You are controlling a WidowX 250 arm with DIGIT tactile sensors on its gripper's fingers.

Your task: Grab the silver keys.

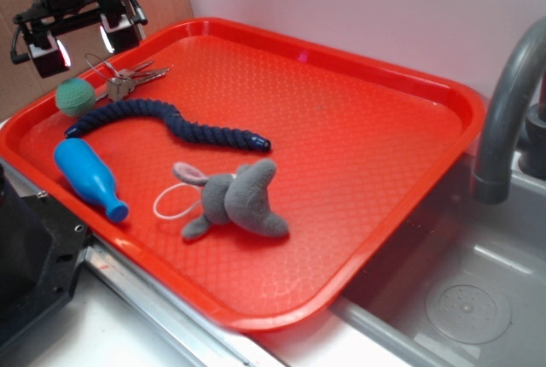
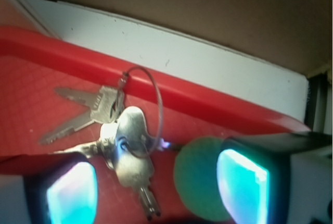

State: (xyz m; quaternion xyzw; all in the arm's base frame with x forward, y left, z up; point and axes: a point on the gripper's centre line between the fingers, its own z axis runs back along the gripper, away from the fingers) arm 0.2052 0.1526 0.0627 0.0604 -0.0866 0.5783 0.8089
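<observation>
Gripper [image 1: 83, 43] hanging above the far-left corner of the red tray [image 1: 358, 111], pointing straight down, fingers spread wide with nothing between them. Silver keys [image 1: 128, 78] lying flat on the tray just below it, sitting right beside the green ball [image 1: 75, 96], pretty much touching.

My right finger [image 2: 260, 182] hides part of the green ball [image 2: 200, 179]; the lowest of the silver keys [image 2: 122, 146] blurs between my fingers, ending just above the frame's bottom edge.
</observation>
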